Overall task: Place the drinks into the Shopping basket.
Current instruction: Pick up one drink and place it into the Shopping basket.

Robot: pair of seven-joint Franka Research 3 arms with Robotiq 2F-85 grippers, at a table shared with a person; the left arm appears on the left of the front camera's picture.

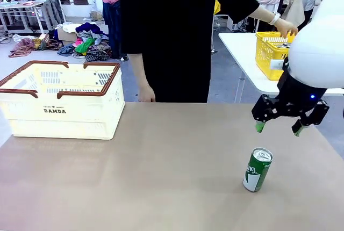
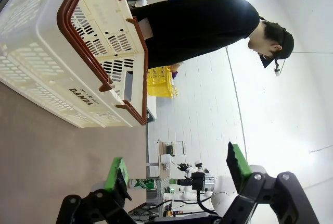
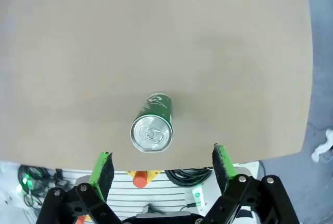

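Observation:
One green drink can (image 1: 258,169) with a silver top stands upright on the brown table, near its right front part. My right gripper (image 1: 279,128) hangs open a little above and behind it; seen from the right wrist, the can (image 3: 152,128) lies just beyond the gap of the right gripper (image 3: 162,163), with nothing between the fingers. The cream Shopping basket (image 1: 60,114) with a brown rim and "DAMDA" print sits at the table's far left. My left gripper (image 2: 177,171) is open and empty, and the basket (image 2: 62,62) lies ahead of it.
A person in black stands at the far edge of the table (image 1: 161,166), one hand by the table edge (image 1: 145,94), the other reaching to a small yellow basket (image 1: 273,53) on a white side table (image 1: 242,53) at the right.

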